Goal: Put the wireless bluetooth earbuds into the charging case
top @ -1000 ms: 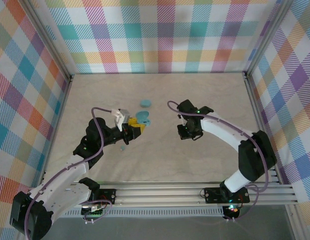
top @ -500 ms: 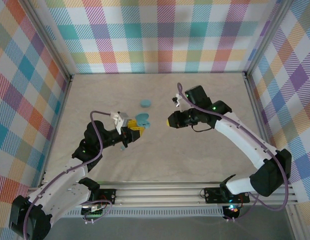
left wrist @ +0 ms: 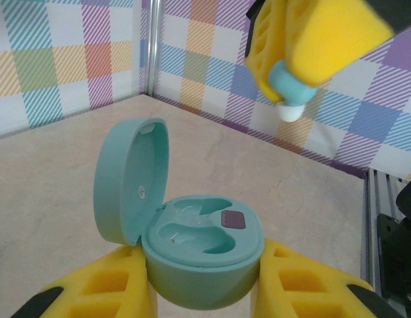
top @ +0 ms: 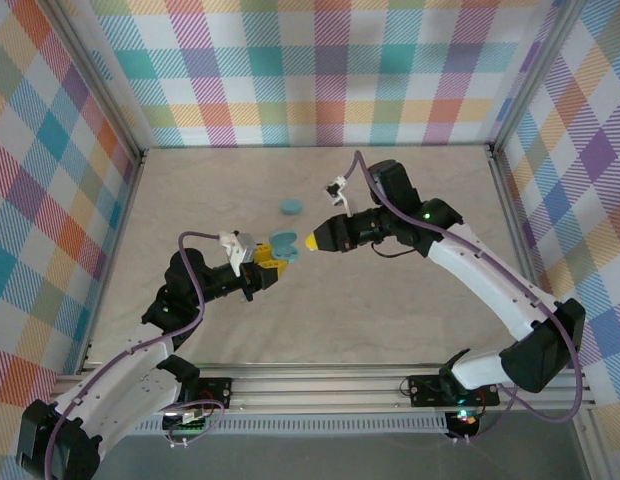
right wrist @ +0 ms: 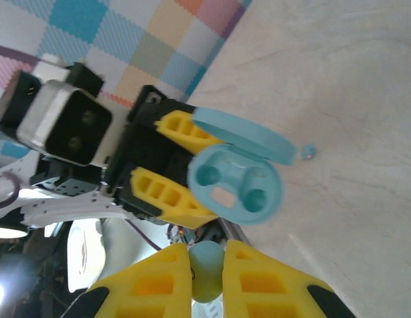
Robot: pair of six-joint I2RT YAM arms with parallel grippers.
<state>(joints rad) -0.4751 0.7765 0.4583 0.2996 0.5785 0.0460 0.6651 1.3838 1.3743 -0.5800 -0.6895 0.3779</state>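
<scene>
My left gripper (top: pixel 273 256) is shut on the base of a teal charging case (left wrist: pixel 204 255), held off the table with its lid (left wrist: pixel 128 179) swung open and both sockets empty. My right gripper (top: pixel 312 241) is shut on one light teal earbud (right wrist: pixel 207 270), and its yellow fingers (left wrist: pixel 305 41) hang just above and beyond the open case, the earbud's white tip (left wrist: pixel 289 111) pointing down. In the right wrist view the case (right wrist: pixel 236 187) lies straight ahead of the held earbud. Another earbud (right wrist: pixel 308 152) lies on the table beside the lid.
A second, closed teal case (top: pixel 290 207) sits on the table behind the two grippers. Plaid walls and aluminium rails (top: pixel 510 200) border the beige table (top: pixel 410 320) on three sides.
My right arm swung left from mid-table and now points its gripper at the case. My left gripper held the case nearly still.
</scene>
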